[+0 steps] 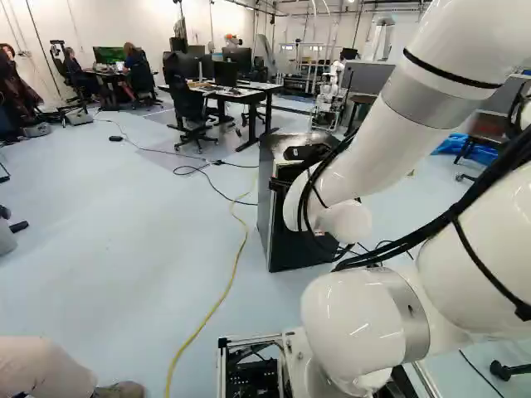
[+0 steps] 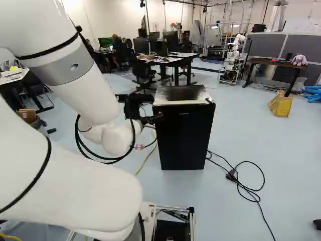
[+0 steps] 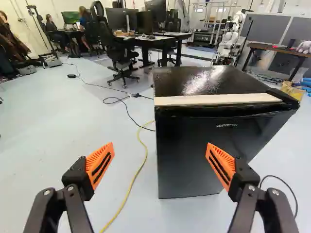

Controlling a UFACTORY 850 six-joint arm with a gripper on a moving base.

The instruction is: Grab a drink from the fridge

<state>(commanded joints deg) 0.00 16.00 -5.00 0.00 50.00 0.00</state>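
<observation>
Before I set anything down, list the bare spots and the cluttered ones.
Bare: the floor left of the yellow cable in the left base view; atop the fridge, behind its pale strip. Crowded: beside the fridge in the right base view, looped black cord; behind it, desks and chairs.

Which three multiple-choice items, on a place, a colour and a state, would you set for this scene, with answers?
1. Where is the yellow cable relative to the fridge?
A) on top
B) on the floor beside it
C) across its front

2. What colour are the pads of the claw?
A) orange
B) green
C) white

3. How is the claw?
A) shut, empty
B) shut on a can
C) open, empty

1: B, it runs along bare floor.
2: A, both show orange.
3: C, wide gap, nothing gripped.
</observation>
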